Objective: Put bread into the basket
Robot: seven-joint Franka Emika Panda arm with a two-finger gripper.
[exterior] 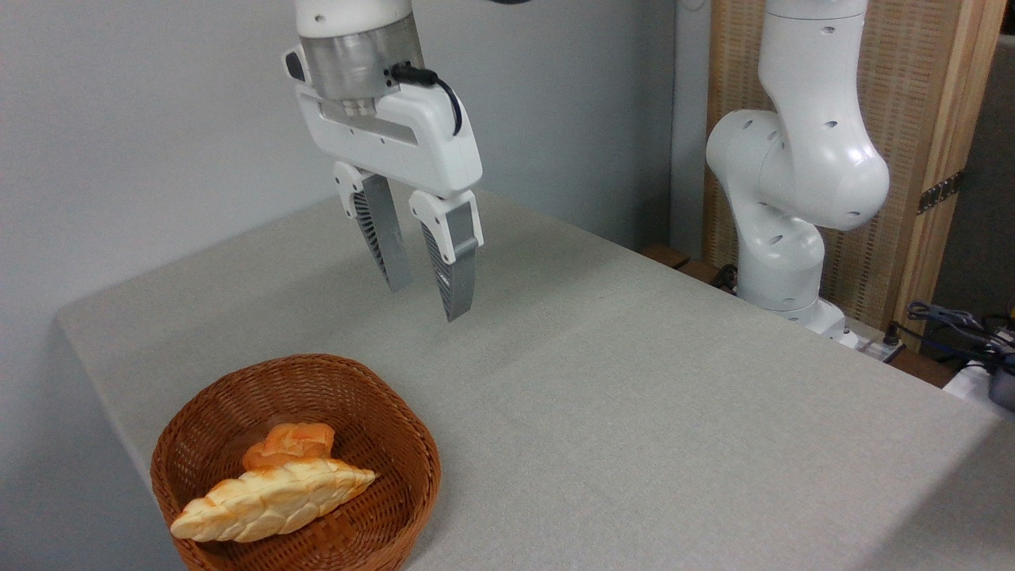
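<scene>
Above the far-left part of the table, well clear of its surface, hangs the gripper [427, 300], pointing down with a slight tilt; its two ribbed grey fingers [454, 266] stand apart with bare gap between them, nothing held. A black cable [441, 86] loops at the wrist, above the white gripper body. Bread [273, 501] lies below and to the left of the fingertips, nearer the camera, well apart from them, no contact. It sits inside the basket [419, 456], toward the front of the bowl. Loaf is elongated, braided, golden-yellow with browned ridges. Long axis runs roughly left to right across the picture, rising a little toward the right; tapered point aims right, ending near the basket's inner right wall, and the blunter end rests up against the left wall near the rim. Whether the point touches the weave cannot be told. Just behind the loaf, touching or nearly touching it, a small orange bun [289, 443] also lies in the basket. Basket is round, reddish-brown wicker, thick rolled rim, standing on the near-left corner of the table [650, 412], its front edge cut off by the picture's bottom. Table wears a pale grey-green cloth. At right, beyond the table edge, the arm's white base and lower joints [793, 182] rise before a wooden slatted panel [912, 119]; loose cables [951, 321] lie at far right. Plain grey wall behind.
</scene>
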